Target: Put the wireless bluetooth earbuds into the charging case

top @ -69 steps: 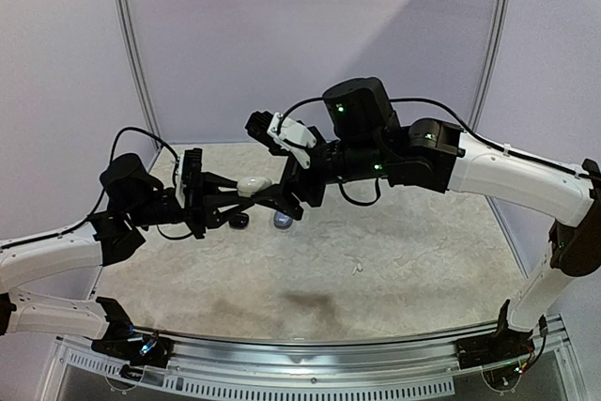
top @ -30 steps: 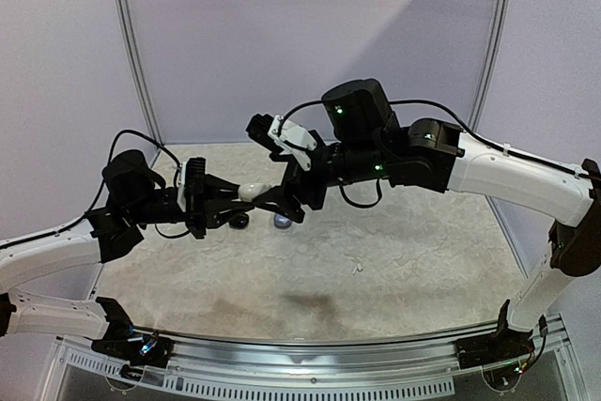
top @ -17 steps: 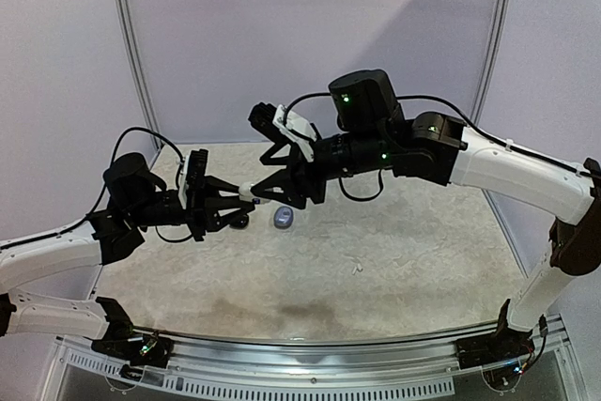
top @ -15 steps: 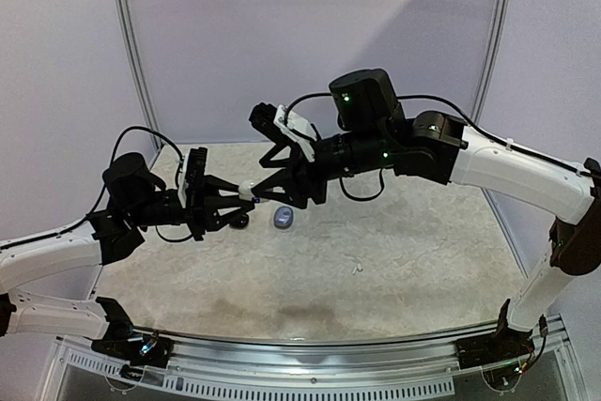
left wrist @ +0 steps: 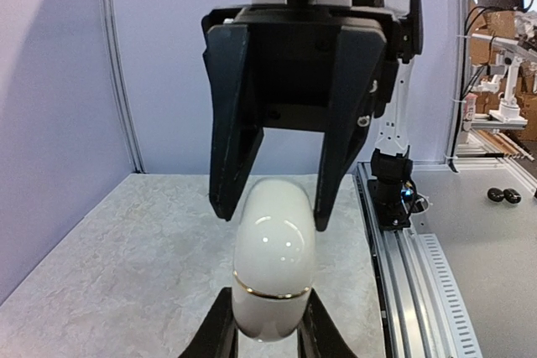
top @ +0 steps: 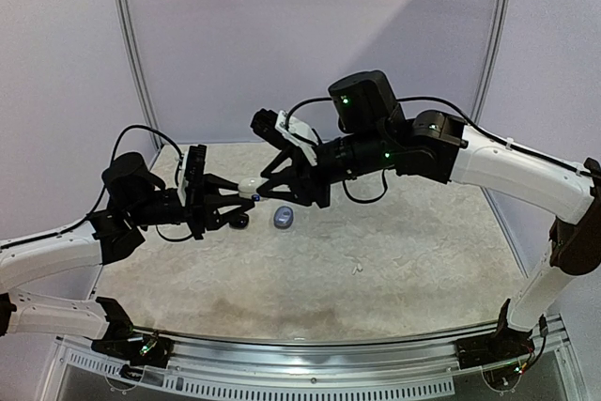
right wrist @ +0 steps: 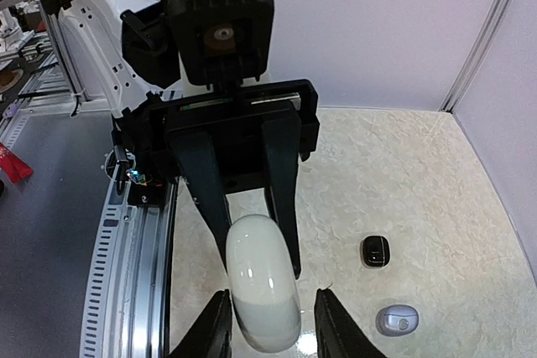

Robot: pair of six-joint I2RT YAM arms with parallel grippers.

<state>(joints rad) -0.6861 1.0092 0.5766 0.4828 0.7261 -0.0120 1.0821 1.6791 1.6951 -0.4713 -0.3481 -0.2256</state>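
From above, the charging case hangs in the air between the two arms, over the far-left part of the bench. The left pincer is clamped on one end, and the right pincer straddles the other. Below lie a grey pebble-shaped case and a black one, near each other. No earbuds can be made out here. A pale speck nearer mid-bench is too small to name.

Left wrist view: the case is a glossy white egg, seemingly a smooth hard shell, ringed by a thin gold seam nearer the left pincer's end. The left fingers grip the part beneath the seam, while the right arm's flat dark fingers flank the dome. On so slick and rounded a surface, an off-centre squeeze would likely squirt the case out or twist it in the left grip.

Right wrist view: the right pincer is narrowed about the case, with one finger against it and a sliver of gap at the other, so I cannot tell whether it grips. If the lid is pulled before both pads seat, the case could drop to the speckled, stone-look bench and roll.
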